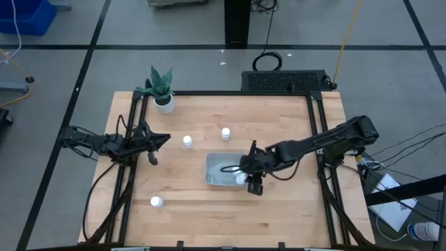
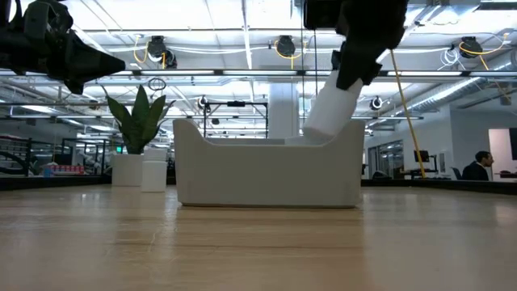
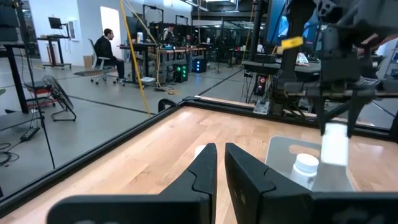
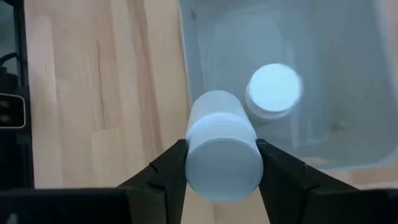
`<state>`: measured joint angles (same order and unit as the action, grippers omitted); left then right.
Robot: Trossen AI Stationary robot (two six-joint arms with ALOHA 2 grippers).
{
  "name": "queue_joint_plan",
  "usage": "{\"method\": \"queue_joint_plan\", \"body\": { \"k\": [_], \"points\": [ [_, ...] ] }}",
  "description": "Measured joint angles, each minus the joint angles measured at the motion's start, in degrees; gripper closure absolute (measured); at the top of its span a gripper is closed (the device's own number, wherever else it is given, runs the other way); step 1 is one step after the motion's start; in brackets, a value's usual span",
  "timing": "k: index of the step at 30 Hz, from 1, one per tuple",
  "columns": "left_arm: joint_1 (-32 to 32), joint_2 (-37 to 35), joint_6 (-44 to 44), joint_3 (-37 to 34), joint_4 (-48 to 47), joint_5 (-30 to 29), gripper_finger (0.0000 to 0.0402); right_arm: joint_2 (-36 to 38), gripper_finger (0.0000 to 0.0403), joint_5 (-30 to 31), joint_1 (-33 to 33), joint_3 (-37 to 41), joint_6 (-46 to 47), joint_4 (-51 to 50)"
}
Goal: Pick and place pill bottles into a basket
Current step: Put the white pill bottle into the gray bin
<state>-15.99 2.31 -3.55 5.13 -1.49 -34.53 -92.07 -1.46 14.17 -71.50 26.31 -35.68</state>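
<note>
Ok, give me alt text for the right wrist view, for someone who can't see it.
The right gripper holds a white pill bottle between its dark jaws, over the edge of the pale basket. A second bottle stands inside the basket; the wooden table lies alongside.

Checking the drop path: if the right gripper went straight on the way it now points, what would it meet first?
Probably the basket floor near its rim. The right gripper holds a pill bottle pointing down at it, beside the bottle already inside. Depth is unclear.

White bottles point(image 1: 187, 141), pale grey basket point(image 1: 214, 169)
</note>
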Motion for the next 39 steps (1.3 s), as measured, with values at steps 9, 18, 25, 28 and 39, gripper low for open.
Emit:
{"method": "queue_joint_plan", "body": {
  "k": [9, 18, 25, 28, 39],
  "points": [
    [0.0, 0.01, 0.26, 0.0, -0.03, -0.01, 0.0364, -3.73, 0.0255, -2.09, 0.16, 0.0, -0.51, 1.37],
    [0.0, 0.01, 0.38, 0.0, -0.03, -0.01, 0.0364, -4.29, 0.0255, -3.39, -0.17, 0.0, -0.87, 1.53],
    [0.0, 0.01, 0.35, 0.0, -0.02, -0.01, 0.0364, -4.46, 0.0255, -3.38, -0.65, 0.0, -1.68, 0.79],
    [0.0, 0.01, 0.4, 0.0, -0.03, -0.01, 0.0364, -4.46, 0.0255, -3.4, -0.63, 0.0, -1.71, 0.29],
    [0.0, 0.01, 0.46, 0.0, -0.02, -0.01, 0.0364, -4.49, 0.0255, -4.83, -1.37, 0.02, -1.54, -4.34]
  ]
}}
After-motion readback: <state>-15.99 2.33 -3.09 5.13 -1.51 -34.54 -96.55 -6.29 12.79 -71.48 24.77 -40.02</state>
